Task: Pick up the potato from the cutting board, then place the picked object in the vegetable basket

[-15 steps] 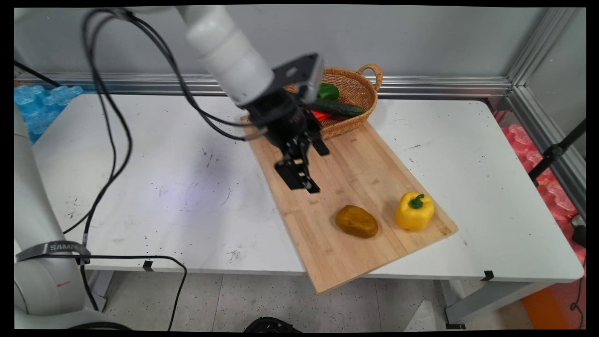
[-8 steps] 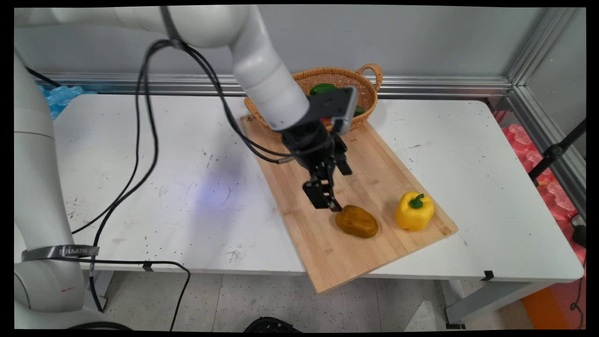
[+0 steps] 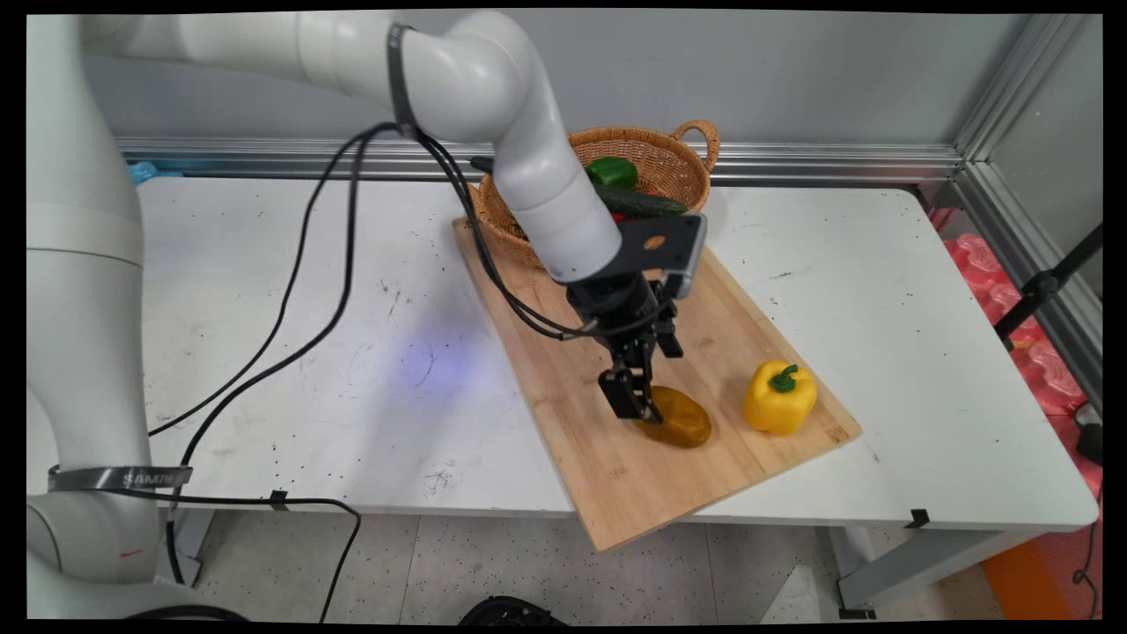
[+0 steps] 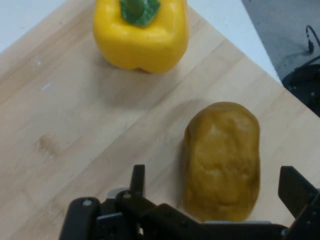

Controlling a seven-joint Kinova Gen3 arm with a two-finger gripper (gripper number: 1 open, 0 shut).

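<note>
Hand view shows the brown potato (image 4: 222,160) lying on the wooden cutting board (image 4: 75,130), its long axis running up the picture, with the claw (image 4: 215,200) spread wide about it: one black finger (image 4: 137,180) stands on the bare board to one side, the other (image 4: 295,190) on the far side, and neither seems to touch the skin. From the main view the potato (image 3: 676,417) sits near the board's (image 3: 616,475) near end, and the claw (image 3: 636,401) hangs low over its left end, partly hiding it. As a judgement, this is the closing-in stage just ahead of a grasp, the fingers bracketing the potato across its narrow width. A hold here would call for a little more descent and then an even squeeze, since the rounded, lumpy body could roll or slip sideways if one finger met it first.

Just beside it on the board stands a yellow bell pepper (image 3: 779,398), apart from the potato. At the board's far end a wicker basket (image 3: 682,189) holds a green pepper (image 3: 614,173), a cucumber (image 3: 647,204) and something red, mostly hidden. All rest on the white desk (image 3: 924,352).
</note>
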